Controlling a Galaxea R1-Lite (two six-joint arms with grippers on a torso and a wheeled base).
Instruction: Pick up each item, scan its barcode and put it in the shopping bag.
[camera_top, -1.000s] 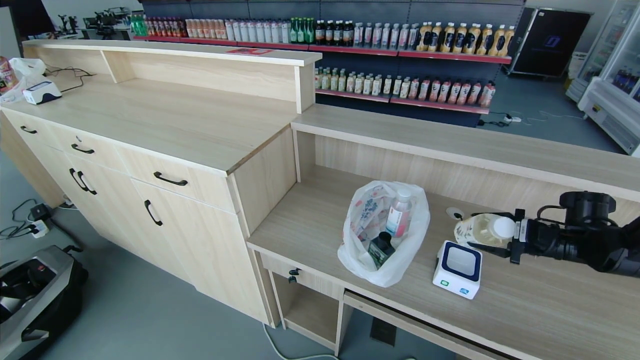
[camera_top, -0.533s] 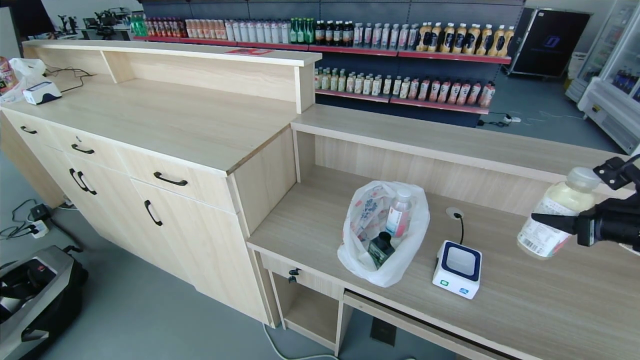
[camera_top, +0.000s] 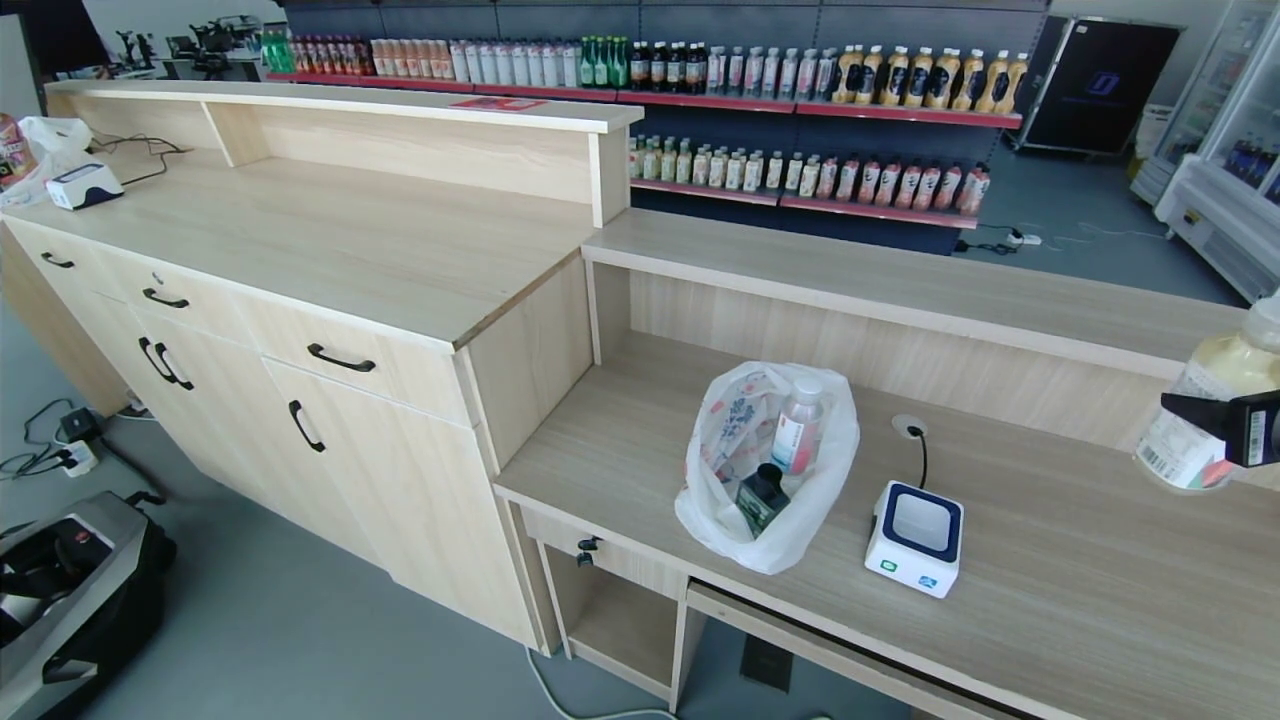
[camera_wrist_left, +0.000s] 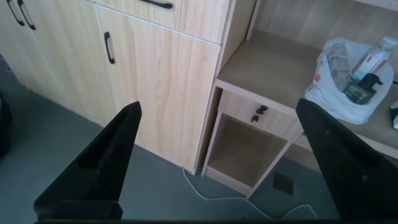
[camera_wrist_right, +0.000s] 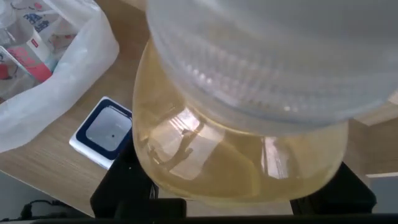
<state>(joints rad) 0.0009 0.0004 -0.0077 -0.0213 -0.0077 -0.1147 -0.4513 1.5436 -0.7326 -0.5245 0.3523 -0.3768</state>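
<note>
– Plastic bottle (camera_top: 1225, 365), pale yellow drink inside. Where is it?

– In the air at the far right, roughly upright over the back of the desk (camera_top: 1050, 600). It is well apart from the scanner (camera_top: 915, 538) and farther again from the shopping bag (camera_top: 715, 520).

– And the right tool (camera_top: 1200, 420)?

– Clamped across the labelled lower body of the bottle. One dark finger crosses the front of the label. The right wrist view looks down past the cap onto the full belly (camera_wrist_right: 236, 155).

– How will it handle?

– Fairly heavy, I'd judge, since it looks nearly full. The wall is thin and smooth, so it may give under a hard squeeze and slip under a weak one. The label band is the better hold, as the paper should grip more than bare plastic.

– Any catch?

– What looks like the barcode (camera_top: 1160, 462) sits low on the label, just under the finger. The hold must leave it bare when it is turned to the scanner's window.

– The left tool (camera_wrist_left: 214, 168)?

– Spread wide and holding nothing, held high above the desk's level and pointing nearly level.

– The bag?

– Soft film, its mouth sagging open around a clear bottle (camera_top: 798, 425) and a dark one (camera_top: 762, 497). I'd lower the bottle in base first.
</note>
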